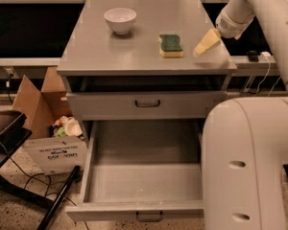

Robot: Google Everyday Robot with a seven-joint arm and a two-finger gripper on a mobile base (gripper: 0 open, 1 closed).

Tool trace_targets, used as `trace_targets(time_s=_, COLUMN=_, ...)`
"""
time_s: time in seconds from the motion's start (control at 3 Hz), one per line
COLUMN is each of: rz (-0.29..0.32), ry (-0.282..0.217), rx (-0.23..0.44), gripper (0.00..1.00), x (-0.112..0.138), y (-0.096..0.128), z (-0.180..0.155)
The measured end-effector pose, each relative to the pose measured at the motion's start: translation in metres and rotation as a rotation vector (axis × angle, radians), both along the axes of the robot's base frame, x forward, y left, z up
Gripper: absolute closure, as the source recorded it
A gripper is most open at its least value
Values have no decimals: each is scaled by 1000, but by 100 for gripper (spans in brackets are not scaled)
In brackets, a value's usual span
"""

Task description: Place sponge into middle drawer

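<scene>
The sponge [171,45], yellow foam with its dark green face up, lies on the grey cabinet top [134,51] right of centre. My gripper [206,42] hovers over the top's right side, just right of the sponge and apart from it. The middle drawer [145,195], the lowest wide grey one, is pulled out with a plain grey inside and a small dark bar handle at its front. The drawer above it [146,104] is closed.
A white bowl [120,20] stands on the cabinet top at the back left. My white arm [249,162] fills the lower right, beside the open drawer. A cardboard box [48,123] with clutter sits on the floor at left, next to a black stand [9,143].
</scene>
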State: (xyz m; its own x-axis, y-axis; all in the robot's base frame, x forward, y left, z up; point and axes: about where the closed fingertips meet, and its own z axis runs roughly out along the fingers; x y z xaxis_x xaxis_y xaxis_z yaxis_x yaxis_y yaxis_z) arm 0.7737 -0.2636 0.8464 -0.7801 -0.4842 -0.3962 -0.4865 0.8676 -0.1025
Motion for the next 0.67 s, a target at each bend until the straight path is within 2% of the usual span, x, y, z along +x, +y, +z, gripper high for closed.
trace_targets(time_s=0.33, rz=0, ry=-45, rx=15, gripper=0, x=11, y=5, z=14)
trace_targets(time_s=0.67, rz=-1, ry=-51, rx=28, gripper=0, x=12, y=10, z=17)
